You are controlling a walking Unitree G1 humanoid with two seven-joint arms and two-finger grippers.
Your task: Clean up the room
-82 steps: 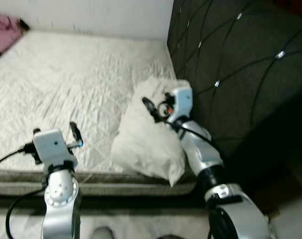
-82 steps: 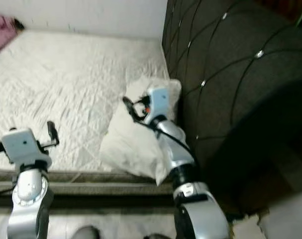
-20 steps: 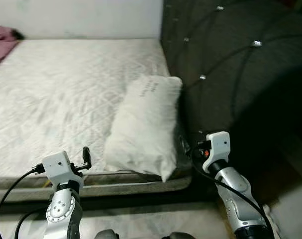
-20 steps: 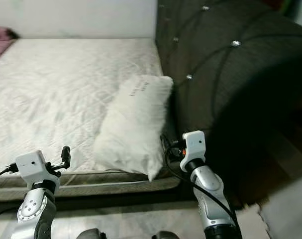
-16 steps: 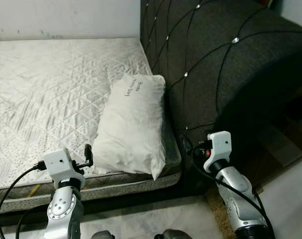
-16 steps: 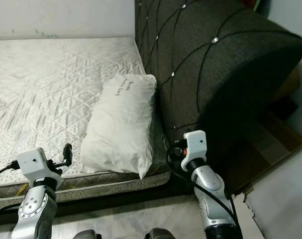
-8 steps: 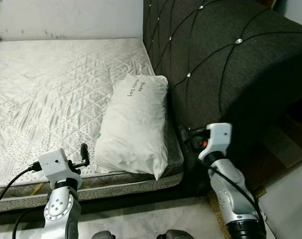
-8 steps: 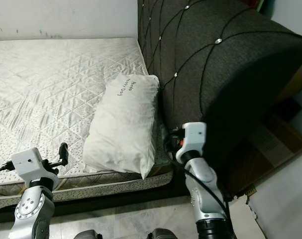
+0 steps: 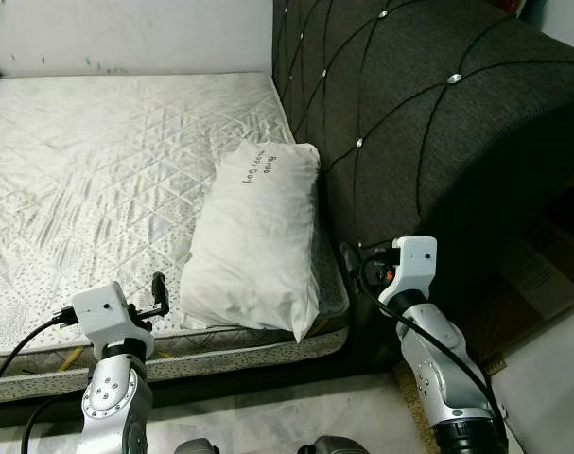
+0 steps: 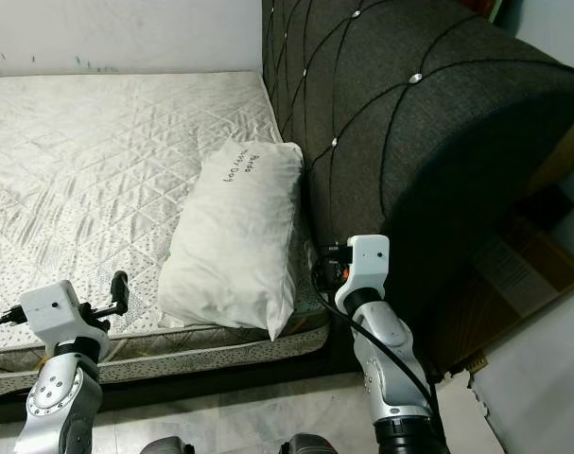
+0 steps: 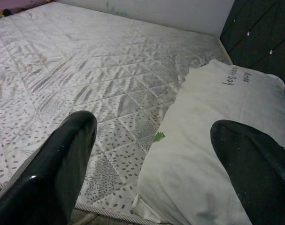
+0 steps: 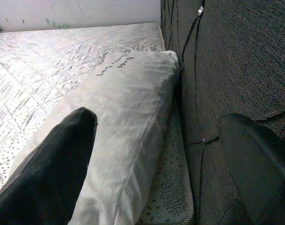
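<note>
I see a white mattress (image 9: 97,161) with a quilted diamond pattern; its near edge carries small dark speckles. The pillow (image 9: 253,236) at the mattress's right edge is plain white, with black handwritten lettering near its far end. The headboard (image 9: 428,123) is dark charcoal fabric, diamond-tufted with silver studs. The wall (image 9: 126,38) is off-white. Both arms are silver; the left gripper (image 11: 147,173) and right gripper (image 12: 161,164) have black fingers.

We see even, soft indoor light and sharp head views; the mattress (image 9: 107,161) gleams faintly, and the headboard (image 9: 428,123) stays dark, shadowing the floor beside it.
</note>
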